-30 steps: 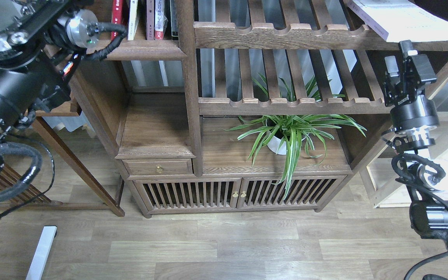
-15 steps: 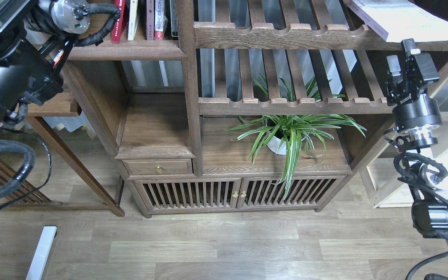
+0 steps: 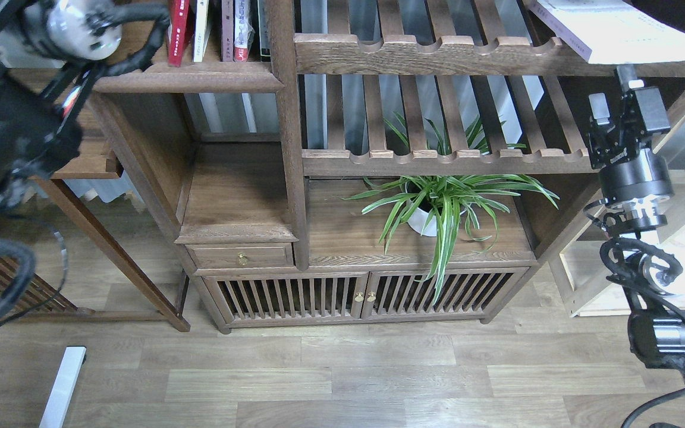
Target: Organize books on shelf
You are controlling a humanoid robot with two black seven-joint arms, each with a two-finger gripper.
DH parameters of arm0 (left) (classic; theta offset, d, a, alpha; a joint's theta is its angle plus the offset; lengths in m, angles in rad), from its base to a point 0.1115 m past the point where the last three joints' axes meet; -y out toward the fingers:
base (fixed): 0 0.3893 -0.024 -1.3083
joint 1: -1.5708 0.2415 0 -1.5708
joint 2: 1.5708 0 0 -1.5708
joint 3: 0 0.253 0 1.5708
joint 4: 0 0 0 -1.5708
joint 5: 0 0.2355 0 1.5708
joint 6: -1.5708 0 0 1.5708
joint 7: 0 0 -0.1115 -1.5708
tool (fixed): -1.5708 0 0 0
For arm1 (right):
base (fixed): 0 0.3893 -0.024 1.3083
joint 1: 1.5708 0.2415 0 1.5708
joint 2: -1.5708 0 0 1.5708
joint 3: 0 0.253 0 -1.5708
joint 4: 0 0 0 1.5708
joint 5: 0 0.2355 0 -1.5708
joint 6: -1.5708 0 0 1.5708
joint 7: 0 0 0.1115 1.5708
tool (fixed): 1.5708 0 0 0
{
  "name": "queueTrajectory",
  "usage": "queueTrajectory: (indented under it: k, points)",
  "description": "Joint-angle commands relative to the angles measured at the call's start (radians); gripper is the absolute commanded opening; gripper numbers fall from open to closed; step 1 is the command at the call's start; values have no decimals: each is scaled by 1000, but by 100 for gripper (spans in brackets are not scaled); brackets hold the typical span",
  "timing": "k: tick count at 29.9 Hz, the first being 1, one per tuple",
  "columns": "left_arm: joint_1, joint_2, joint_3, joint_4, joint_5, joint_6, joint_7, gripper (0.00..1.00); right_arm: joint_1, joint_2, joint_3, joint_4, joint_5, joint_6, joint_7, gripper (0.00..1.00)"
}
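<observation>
Several thin books stand upright on the shelf [image 3: 211, 77], a dark board with a moulded front edge at the top left. Among them are a red book [image 3: 179, 30] and a pale-spined one [image 3: 201, 27]. A pale white-lilac book [image 3: 610, 24] lies flat on the top slatted rack at the upper right. I cannot pick out a yellow-green cover. My right gripper [image 3: 615, 95] points up just below that rack, open and empty, under the pale book. My left arm's wrist [image 3: 75, 24] is at the top left beside the red book; its gripper is past the top edge.
A spider plant in a white pot [image 3: 437, 202] stands on the cabinet top under the lower slatted rack [image 3: 437, 157]. An upright post [image 3: 286, 119] separates the book shelf from the racks. A brown side table [image 3: 93, 166] stands at the left.
My left arm has risen and swung up and to the left, blurred by motion, so its wrist sits higher by the shelf. My right arm has hardly moved.
</observation>
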Motion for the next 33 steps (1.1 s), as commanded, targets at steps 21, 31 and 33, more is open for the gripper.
queueTrajectory:
  k: [21,31,33]
  points:
    - [289,9,-180,-268,-400,-646,56,31,-49,1,37,18,-12,0,2,86]
    - [415,-3,-178,-265,-588,-672,234,34,-28,2,31,18,-38,0,0,86]
    - [417,-37,-177,-265,-603,-672,235,34,-14,2,31,18,-40,0,0,86]
